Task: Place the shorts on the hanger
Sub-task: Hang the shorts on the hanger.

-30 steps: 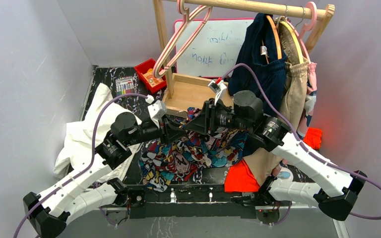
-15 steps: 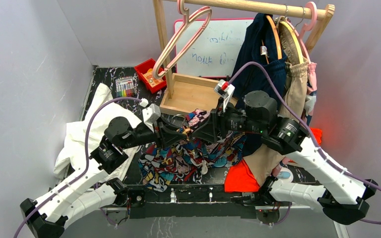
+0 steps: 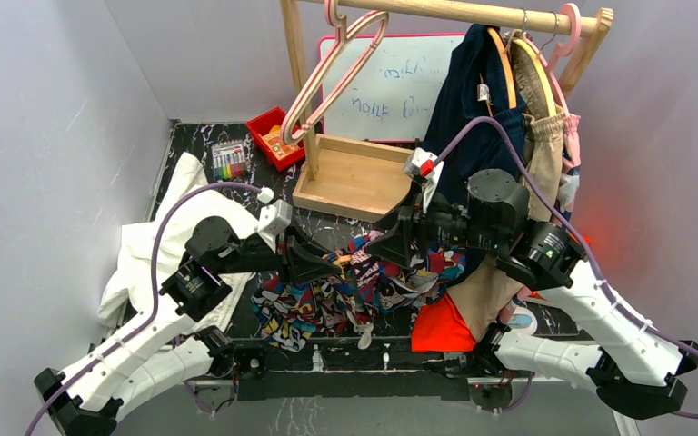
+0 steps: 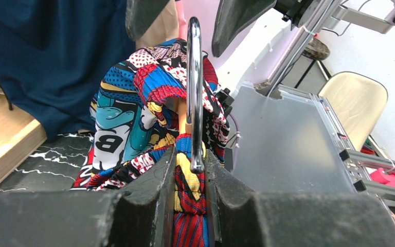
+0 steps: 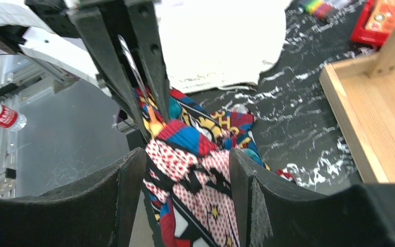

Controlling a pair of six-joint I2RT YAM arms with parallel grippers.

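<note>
The comic-print shorts [image 3: 345, 292] hang bunched between my two grippers, their lower part trailing to the dark table. My left gripper [image 3: 327, 264] is shut on the hanger with shorts fabric pinched in with it. In the left wrist view the silver hook [image 4: 194, 87] stands up between my fingers [image 4: 154, 180], with a bit of light-orange hanger [image 4: 183, 117] behind it and the shorts [image 4: 128, 123] draped over it. The rest of the hanger is hidden by fabric. My right gripper [image 3: 380, 247] is part open around a fold of the shorts [image 5: 195, 175], facing the left gripper [image 5: 133, 67].
A wooden rail at the back carries pink hangers [image 3: 338, 64], a dark navy garment [image 3: 473, 118] and a beige one. A wooden tray [image 3: 354, 177], red bin [image 3: 271, 136] and whiteboard [image 3: 391, 91] stand behind. White cloth [image 3: 159, 245] lies left, orange-red cloth [image 3: 441, 327] front right.
Both grippers have drawn back toward the near edge, the left holding its grip, the right opening wider. The shorts are still raised and bunched together between them.
</note>
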